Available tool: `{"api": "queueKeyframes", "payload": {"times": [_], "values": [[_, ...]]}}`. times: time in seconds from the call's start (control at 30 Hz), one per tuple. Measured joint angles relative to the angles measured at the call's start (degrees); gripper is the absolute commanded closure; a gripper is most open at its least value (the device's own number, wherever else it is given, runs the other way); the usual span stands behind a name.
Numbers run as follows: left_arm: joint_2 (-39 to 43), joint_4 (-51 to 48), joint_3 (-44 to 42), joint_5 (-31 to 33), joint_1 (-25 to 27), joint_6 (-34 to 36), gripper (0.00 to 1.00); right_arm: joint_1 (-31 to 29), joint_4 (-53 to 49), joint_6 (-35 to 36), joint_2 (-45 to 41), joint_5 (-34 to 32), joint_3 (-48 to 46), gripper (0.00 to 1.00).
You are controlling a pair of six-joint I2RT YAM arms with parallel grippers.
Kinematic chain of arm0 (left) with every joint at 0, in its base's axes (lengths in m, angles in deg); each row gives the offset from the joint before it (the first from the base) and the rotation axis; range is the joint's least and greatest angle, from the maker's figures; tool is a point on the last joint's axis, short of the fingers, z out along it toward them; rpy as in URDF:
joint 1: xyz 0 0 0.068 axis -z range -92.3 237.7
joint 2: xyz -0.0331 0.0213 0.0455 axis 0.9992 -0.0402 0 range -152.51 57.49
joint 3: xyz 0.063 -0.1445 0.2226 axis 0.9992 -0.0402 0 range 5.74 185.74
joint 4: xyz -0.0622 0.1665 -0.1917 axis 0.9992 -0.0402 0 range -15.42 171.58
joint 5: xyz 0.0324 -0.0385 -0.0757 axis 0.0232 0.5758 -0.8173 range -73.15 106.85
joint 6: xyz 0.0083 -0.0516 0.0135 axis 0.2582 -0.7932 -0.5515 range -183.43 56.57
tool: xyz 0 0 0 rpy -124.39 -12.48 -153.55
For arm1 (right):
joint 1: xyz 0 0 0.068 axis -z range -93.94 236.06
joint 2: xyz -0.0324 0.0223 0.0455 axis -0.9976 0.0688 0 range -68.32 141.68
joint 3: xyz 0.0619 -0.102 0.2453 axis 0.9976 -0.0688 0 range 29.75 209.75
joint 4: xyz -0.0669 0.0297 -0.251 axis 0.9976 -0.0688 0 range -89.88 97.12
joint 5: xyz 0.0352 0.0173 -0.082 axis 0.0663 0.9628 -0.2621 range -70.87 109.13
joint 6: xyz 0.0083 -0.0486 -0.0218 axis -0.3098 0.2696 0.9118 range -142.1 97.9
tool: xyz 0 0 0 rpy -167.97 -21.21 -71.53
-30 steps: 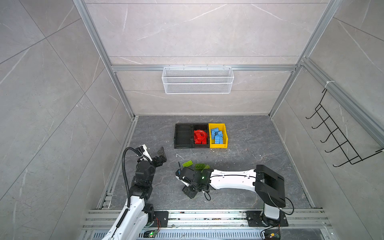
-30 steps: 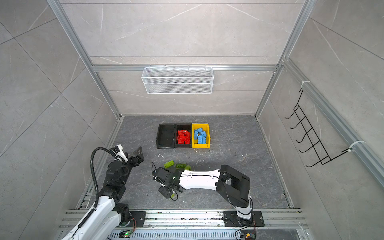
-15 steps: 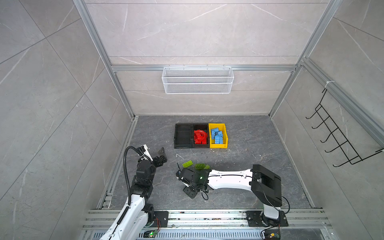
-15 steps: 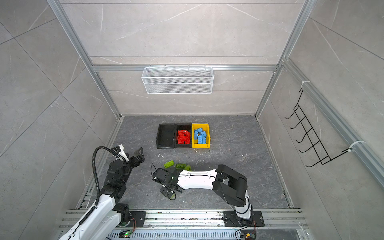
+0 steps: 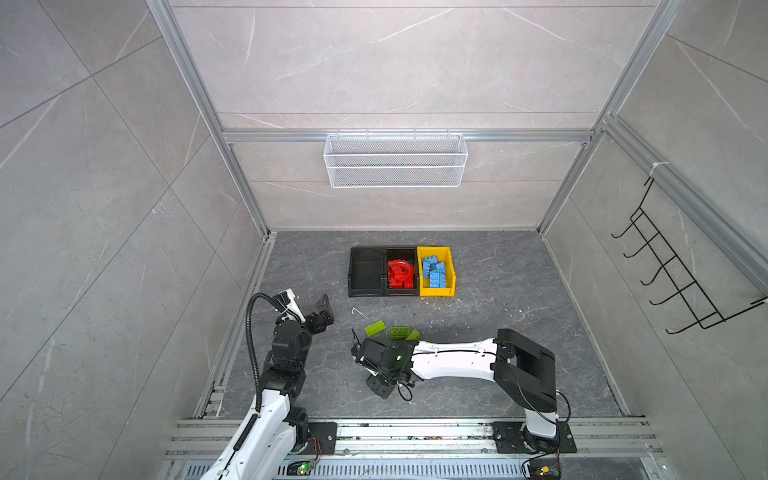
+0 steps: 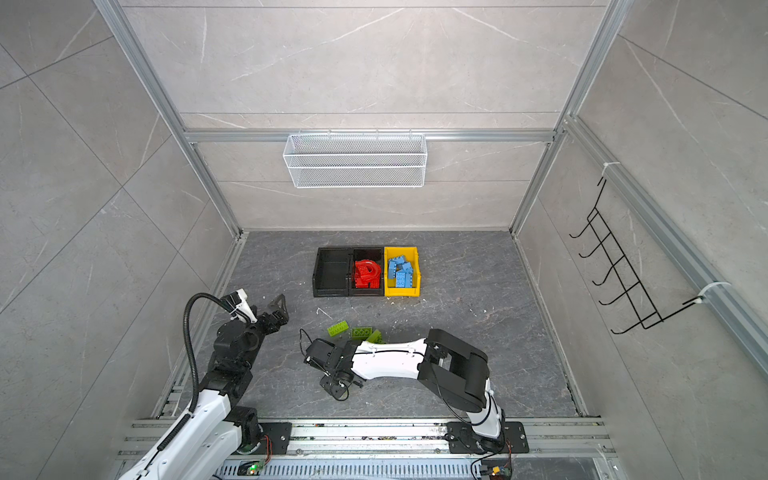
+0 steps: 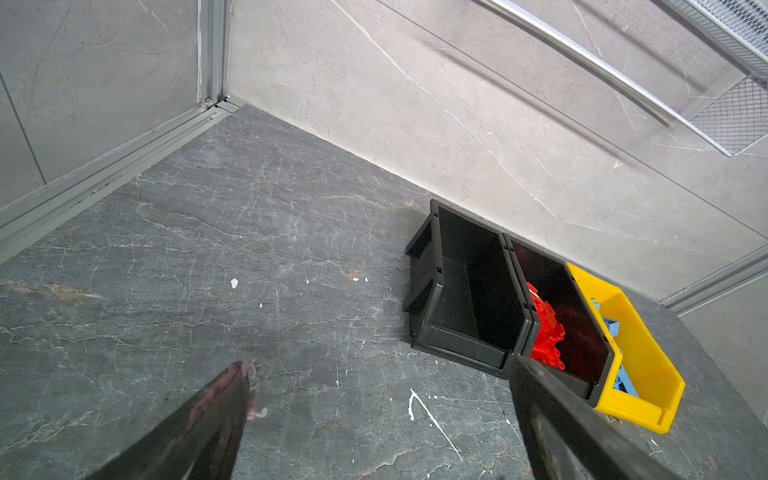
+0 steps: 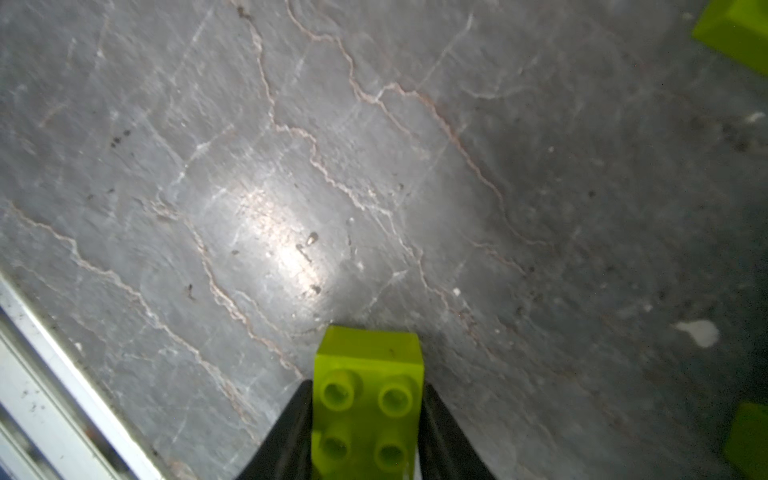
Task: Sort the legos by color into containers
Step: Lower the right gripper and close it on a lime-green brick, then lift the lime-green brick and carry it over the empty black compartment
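Observation:
My right gripper (image 8: 368, 395) is shut on a lime green lego (image 8: 368, 361), one dark finger pressed to each side, just above the floor. In both top views its wrist (image 5: 382, 357) hides that brick. Three more green legos (image 5: 375, 328) (image 5: 399, 333) (image 6: 376, 336) lie just beyond it. Three containers stand in a row: an empty black bin (image 5: 368, 274), a black bin (image 5: 401, 250) with red legos (image 5: 401, 274), and a yellow bin (image 5: 452, 270) with blue legos (image 5: 433, 270). My left gripper (image 7: 378, 365) hovers open and empty at the left (image 5: 320, 313).
A white wire basket (image 5: 395, 160) hangs on the back wall and a black hook rack (image 5: 673, 270) on the right wall. An aluminium rail (image 5: 374, 432) runs along the front edge. Small white scraps (image 7: 428, 411) lie on the grey floor.
The right gripper's jaws have closed onto the green lego, and its arm has shifted slightly left. The left arm has barely moved.

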Motion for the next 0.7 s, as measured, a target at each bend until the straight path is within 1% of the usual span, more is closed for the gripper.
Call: {"api": "queueKeyframes", "payload": {"times": [0.27,0.4,0.53,0.7], "values": [[-0.39,0.02,0.0,-0.09,0.0,-0.02,0.01,0.22,1.92,-1.31,-0.13,-0.22,-0.33,0.68],[-1.03,0.13,0.0,-0.42,0.0,-0.02,0.01,1.68,3.06,-1.31,-0.76,0.28,-0.42,0.69],[-3.52,0.33,0.15,-1.97,0.0,0.0,0.01,3.91,5.01,-1.38,-3.34,0.94,-1.46,0.7],[-5.79,0.5,0.2,-3.58,0.0,0.0,0.01,5.99,7.34,-1.88,-8.61,1.66,-3.61,0.7]]}}
